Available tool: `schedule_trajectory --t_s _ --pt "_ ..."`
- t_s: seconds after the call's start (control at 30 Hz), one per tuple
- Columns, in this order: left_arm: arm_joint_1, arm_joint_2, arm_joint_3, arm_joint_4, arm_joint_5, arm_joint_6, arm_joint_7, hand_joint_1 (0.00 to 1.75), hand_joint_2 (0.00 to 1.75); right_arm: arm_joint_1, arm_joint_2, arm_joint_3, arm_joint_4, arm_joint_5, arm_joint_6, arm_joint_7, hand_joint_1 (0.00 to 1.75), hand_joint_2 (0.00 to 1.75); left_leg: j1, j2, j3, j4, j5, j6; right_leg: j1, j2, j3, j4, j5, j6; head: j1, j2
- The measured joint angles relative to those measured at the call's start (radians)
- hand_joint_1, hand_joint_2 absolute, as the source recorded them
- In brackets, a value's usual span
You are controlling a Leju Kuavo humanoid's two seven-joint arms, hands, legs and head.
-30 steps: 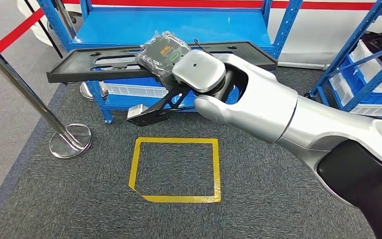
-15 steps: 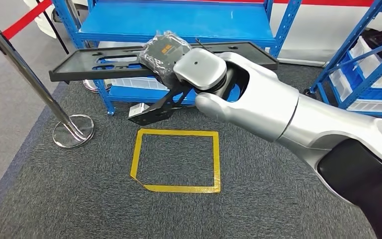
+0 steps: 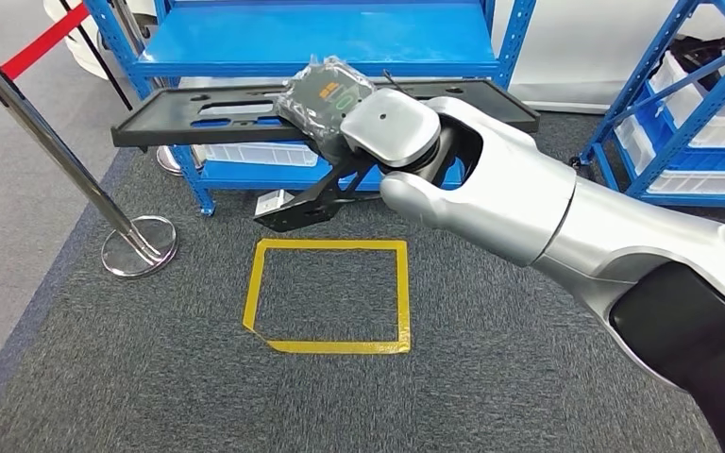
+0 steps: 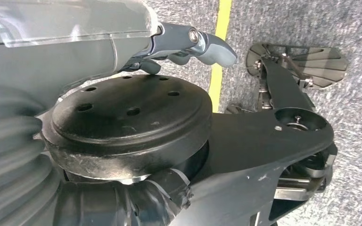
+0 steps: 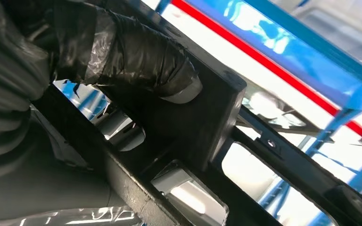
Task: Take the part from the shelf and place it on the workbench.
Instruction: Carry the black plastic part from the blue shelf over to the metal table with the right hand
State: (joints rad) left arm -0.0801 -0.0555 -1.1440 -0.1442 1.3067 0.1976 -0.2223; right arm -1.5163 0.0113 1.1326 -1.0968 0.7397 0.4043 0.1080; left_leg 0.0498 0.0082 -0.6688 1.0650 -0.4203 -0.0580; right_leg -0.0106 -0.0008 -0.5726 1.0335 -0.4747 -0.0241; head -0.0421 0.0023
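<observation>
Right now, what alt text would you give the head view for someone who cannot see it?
The robot's right hand holds a long black part in front of a blue shelf, above a yellow taped square on grey carpet. A chrome stanchion stands nearby.

A demo or industrial workshop floor is showing: blue steel shelving racks [image 3: 321, 42], grey carpet [image 3: 151, 377] taped with a yellow square [image 3: 255, 293], and a stanchion [image 3: 66, 160] carrying red barrier tape [image 3: 42, 42].

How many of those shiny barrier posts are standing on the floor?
2: one is the post at the left, with a red belt from its top. A second round base peeks out behind the shelf leg; its post is partly hidden.
</observation>
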Motion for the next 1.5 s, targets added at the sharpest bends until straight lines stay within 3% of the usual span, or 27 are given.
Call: schedule_trajectory --t_s 0.1,0.13,0.17,0.2,0.3,0.37,0.43,0.5,0.6,0.63,0.67,0.7,0.77,0.8,0.87,0.97,1.07,1.3,1.5 --pt "-0.001 0.002 0.000 0.000 0.002 0.000 -0.001 0.00 1.75 0.001 0.003 0.002 0.001 -0.001 0.000 -0.001 1.75 1.75 -0.011 0.000 -0.074 0.198 -0.113 0.010 0.015 -0.001 -0.016 -0.002 0.014 -0.022 0.000 0.000" --pt "-0.002 0.003 -0.001 0.000 0.002 0.000 -0.001 0.00 1.75 0.002 0.003 0.002 0.001 -0.001 0.000 -0.001 1.75 1.75 -0.017 0.000 -0.087 0.242 -0.130 0.016 0.023 -0.001 -0.020 -0.001 0.017 -0.026 0.000 0.000" --pt "-0.003 0.003 -0.001 0.000 0.002 0.000 0.000 0.00 1.75 0.002 0.003 0.003 0.002 -0.002 0.000 -0.001 1.75 1.75 -0.024 0.000 -0.081 0.250 -0.128 0.025 0.030 0.000 -0.024 0.000 0.020 -0.030 0.000 0.000" --pt "-0.003 0.003 -0.002 0.000 0.002 0.000 0.000 0.00 1.75 0.003 0.004 0.003 0.002 -0.002 0.000 -0.001 1.75 1.75 -0.032 -0.001 -0.055 0.218 -0.110 0.036 0.038 0.000 -0.025 0.000 0.021 -0.033 0.000 0.000" --pt "0.002 0.008 -0.006 0.001 0.002 0.000 0.001 0.00 1.75 0.000 0.003 0.003 0.002 -0.002 -0.001 0.000 1.75 1.75 -0.053 0.000 0.060 0.027 -0.047 0.084 0.054 0.001 -0.030 0.004 0.024 -0.036 0.001 0.000" --pt "0.005 0.010 -0.007 0.002 0.002 0.001 0.001 0.00 1.75 -0.001 0.002 0.003 0.003 -0.002 0.000 0.000 1.75 1.75 -0.059 0.001 0.083 -0.024 -0.044 0.098 0.053 -0.003 -0.038 0.007 0.027 -0.032 0.001 0.000" --pt "0.006 0.008 -0.007 0.002 0.002 -0.001 0.001 0.00 1.75 0.000 0.002 0.003 0.005 -0.005 0.001 -0.001 1.75 1.75 -0.057 0.001 0.086 -0.043 -0.034 0.096 0.051 -0.006 -0.043 0.008 0.029 -0.025 0.001 0.000" --pt "0.005 0.005 -0.007 0.002 0.002 -0.002 0.001 0.00 1.75 -0.002 0.002 0.003 0.006 -0.011 0.002 -0.001 1.75 1.75 -0.047 0.003 0.092 -0.063 -0.021 0.094 0.050 -0.001 -0.055 0.035 0.005 -0.011 0.004 0.000" --pt "0.003 0.004 -0.008 0.002 0.002 -0.003 -0.003 0.00 1.75 -0.003 0.000 0.004 0.007 -0.016 0.004 -0.002 1.75 1.75 -0.033 0.005 0.091 -0.072 -0.012 0.091 0.024 0.002 -0.127 0.200 -0.083 0.023 0.007 0.000" --pt "0.003 0.004 -0.008 0.002 0.001 -0.003 -0.009 0.00 1.75 -0.001 -0.001 0.004 0.007 -0.016 0.004 -0.002 1.75 1.75 -0.028 0.006 0.090 -0.072 -0.011 0.088 0.012 0.002 -0.148 0.249 -0.098 0.033 0.007 0.000" --pt "0.004 0.004 -0.008 0.002 0.000 -0.004 -0.017 0.00 1.75 0.001 -0.002 0.004 0.008 -0.017 0.005 -0.002 1.75 1.75 -0.022 0.006 0.089 -0.070 -0.011 0.084 0.000 0.001 -0.154 0.267 -0.094 0.043 0.007 0.000" --pt "0.004 0.004 -0.008 0.002 0.000 -0.006 -0.024 0.00 1.75 0.001 -0.002 0.004 0.008 -0.016 0.004 -0.003 1.75 1.75 -0.015 0.005 0.088 -0.068 -0.012 0.079 -0.010 0.001 -0.142 0.244 -0.070 0.053 0.007 0.000" --pt "0.004 0.004 -0.008 0.002 0.001 -0.008 -0.030 0.00 1.75 -0.001 -0.004 0.004 0.010 -0.016 0.004 -0.003 1.75 1.75 -0.002 0.003 0.088 -0.059 -0.018 0.063 -0.025 0.000 -0.079 0.119 -0.003 0.071 0.008 0.000" --pt "0.004 0.005 -0.008 0.002 0.002 -0.009 -0.030 0.00 1.75 -0.003 -0.005 0.004 0.011 -0.016 0.004 -0.004 1.75 1.75 0.000 0.002 0.085 -0.052 -0.021 0.052 -0.027 0.000 -0.050 0.059 0.018 0.074 0.008 0.000" --pt "0.003 0.006 -0.008 0.002 0.002 -0.008 -0.027 0.00 1.75 -0.005 -0.006 0.005 0.011 -0.017 0.004 -0.006 1.75 1.75 0.001 0.002 0.077 -0.043 -0.024 0.040 -0.025 0.000 -0.030 0.004 0.025 0.068 0.007 0.000" --pt "0.002 0.006 -0.009 0.002 0.003 -0.008 -0.025 0.00 1.75 -0.007 -0.007 0.005 0.014 -0.017 0.005 -0.006 1.75 1.75 0.001 0.002 0.075 -0.048 -0.018 0.043 -0.020 0.002 -0.036 0.001 0.028 0.054 0.006 0.000" --pt "0.002 0.007 -0.013 0.002 0.003 -0.008 -0.025 0.00 1.75 -0.009 -0.009 0.005 0.016 -0.016 0.005 -0.004 1.75 1.75 0.002 0.005 0.078 -0.061 -0.010 0.034 -0.018 0.005 -0.041 0.001 0.031 0.045 0.007 0.000" --pt "0.002 0.007 -0.017 0.002 0.000 -0.008 -0.026 0.00 1.75 -0.011 -0.011 0.005 0.016 -0.017 0.007 -0.004 1.75 1.75 0.003 0.004 0.078 -0.071 0.000 0.015 -0.014 0.002 -0.044 0.002 0.034 0.038 0.007 0.000" --pt "0.002 0.007 -0.024 0.002 0.000 -0.008 -0.026 0.00 1.75 -0.012 -0.015 0.005 0.015 -0.017 0.009 -0.003 1.75 1.75 0.002 0.004 0.074 -0.068 0.002 0.011 -0.012 0.002 -0.044 -0.001 0.039 0.039 0.007 0.000"
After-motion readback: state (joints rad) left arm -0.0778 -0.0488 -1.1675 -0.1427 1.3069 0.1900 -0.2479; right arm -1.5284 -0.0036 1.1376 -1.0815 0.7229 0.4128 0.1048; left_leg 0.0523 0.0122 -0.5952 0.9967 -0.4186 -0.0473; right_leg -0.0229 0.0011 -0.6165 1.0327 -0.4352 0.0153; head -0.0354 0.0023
